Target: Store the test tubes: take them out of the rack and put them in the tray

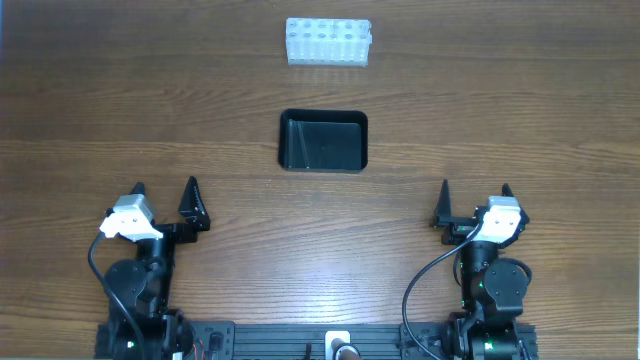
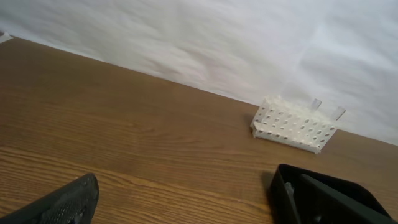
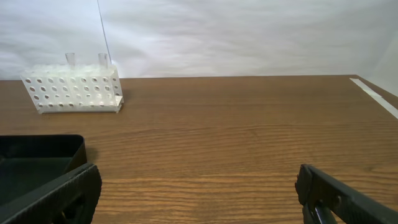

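A white perforated rack (image 1: 328, 42) stands at the far middle of the table. Two clear test tubes (image 3: 69, 59) (image 3: 103, 60) stick up from its back row, and they also show above the rack (image 2: 292, 124) in the left wrist view. The black tray (image 1: 323, 140) lies just in front of the rack, and its corner (image 3: 37, 152) shows in the right wrist view. My left gripper (image 1: 165, 186) is open near the front left with nothing between its fingers (image 2: 68, 199). My right gripper (image 1: 475, 188) (image 3: 199, 174) is open at the front right, also with nothing in it. Both are well short of the tray.
A wide stretch of bare wooden table (image 1: 500, 100) lies around the rack and tray. A white wall (image 3: 249, 31) rises behind the table's far edge. A pale strip (image 3: 373, 93) runs along the table's right side.
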You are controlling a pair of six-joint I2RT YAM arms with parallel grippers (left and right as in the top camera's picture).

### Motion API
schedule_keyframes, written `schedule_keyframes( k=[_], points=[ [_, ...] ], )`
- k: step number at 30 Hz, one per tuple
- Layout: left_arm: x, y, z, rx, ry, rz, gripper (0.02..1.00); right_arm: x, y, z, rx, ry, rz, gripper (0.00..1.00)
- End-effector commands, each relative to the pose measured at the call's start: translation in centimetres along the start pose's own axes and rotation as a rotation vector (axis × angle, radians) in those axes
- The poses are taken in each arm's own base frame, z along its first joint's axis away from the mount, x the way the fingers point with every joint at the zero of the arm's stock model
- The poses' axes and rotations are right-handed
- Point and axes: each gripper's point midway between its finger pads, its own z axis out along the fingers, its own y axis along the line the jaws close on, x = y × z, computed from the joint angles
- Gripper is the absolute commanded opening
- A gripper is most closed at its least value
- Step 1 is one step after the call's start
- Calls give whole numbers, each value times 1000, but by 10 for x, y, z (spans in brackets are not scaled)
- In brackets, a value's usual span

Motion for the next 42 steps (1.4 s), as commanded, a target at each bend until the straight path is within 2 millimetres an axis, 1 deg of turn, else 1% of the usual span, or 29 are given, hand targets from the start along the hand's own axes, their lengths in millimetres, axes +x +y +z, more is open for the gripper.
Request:
schedule_keyframes(
  k=[1, 7, 14, 20, 28, 32, 34, 36, 39, 42],
  points=[
    [3, 4, 0, -20, 8, 1, 1000, 2, -1, 0, 6, 0, 3, 993],
    [9, 6, 2, -24, 37, 103, 1000, 2, -1, 0, 6, 0, 3, 991],
    [10, 5, 2, -14, 42, 226, 1000, 2, -1, 0, 5, 0, 3, 991],
    [10, 1, 2, 8, 42, 287, 1000, 2, -1, 0, 5, 0, 3, 993],
    [10, 1, 2, 9, 42, 289, 1000, 1, -1, 0, 5, -2, 4, 991],
    [10, 1, 2, 9, 43, 289, 1000, -4, -1, 0, 1, -25, 17, 993],
    [10, 1, 2, 9, 43, 289, 1000, -14, 2, -1, -14, -63, 19, 991],
    [10, 1, 2, 9, 43, 289, 1000, -28, 3, -3, -25, -106, 22, 991],
    [10, 1, 2, 9, 43, 289, 1000, -56, 4, -9, -33, -156, 24, 993],
    [10, 1, 2, 9, 43, 289, 1000, -89, 4, -14, -35, -182, 0, 991]
  ],
)
